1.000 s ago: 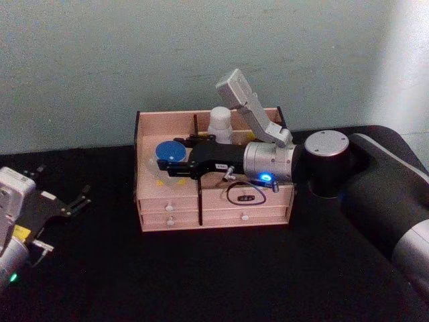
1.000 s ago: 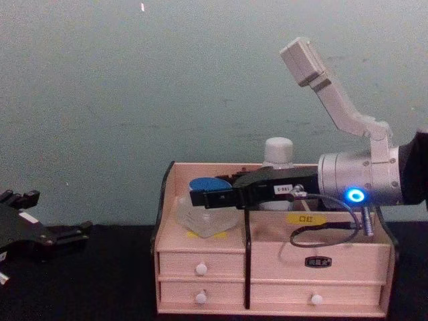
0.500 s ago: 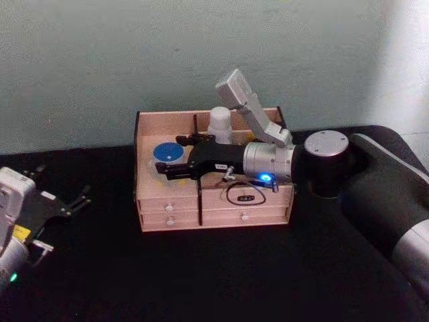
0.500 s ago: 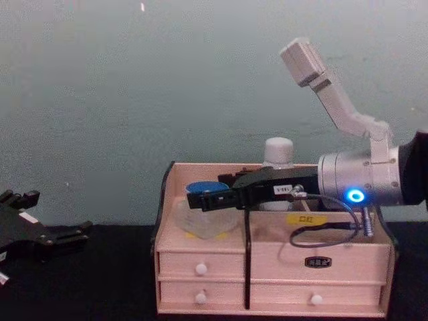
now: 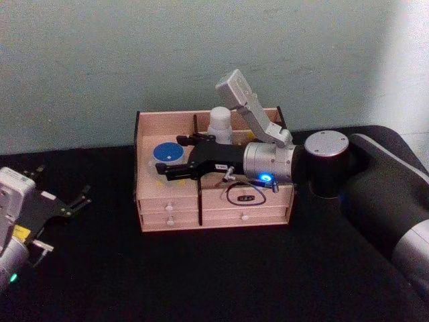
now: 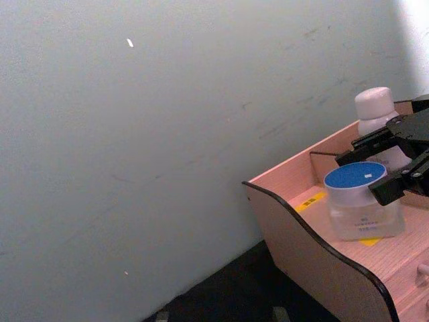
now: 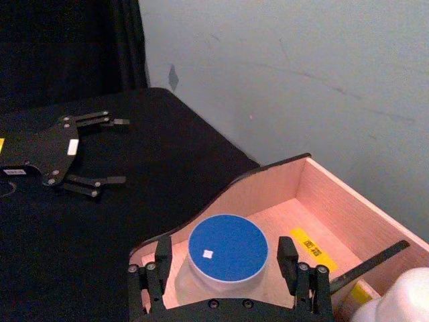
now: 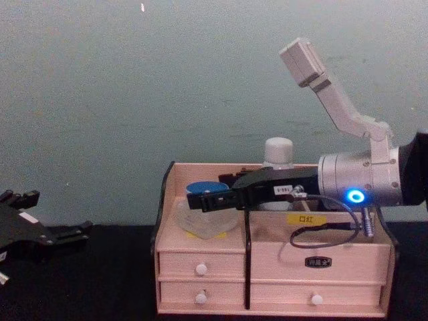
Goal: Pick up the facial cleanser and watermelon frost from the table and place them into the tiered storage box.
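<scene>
Right gripper point(image 7: 228, 285) reaches over pale pink-beige wooden tiered storage box point(image 5: 248, 201), fingers point(image 7: 163, 253) spread either side of squat clear jar with blue lid point(image 7: 227, 247), apparently released, not touching. Jar sits in box's left compartment. Tall white cylindrical bottle point(image 5: 220, 124) stands upright in rear compartment. Left gripper point(image 5: 64, 208) rests low over black worktop point(image 5: 201, 275), fingers open, empty.

box top open | right gripper point(image 5: 175, 158) over left bay | black table point(image 5: 221, 275) front free
</scene>
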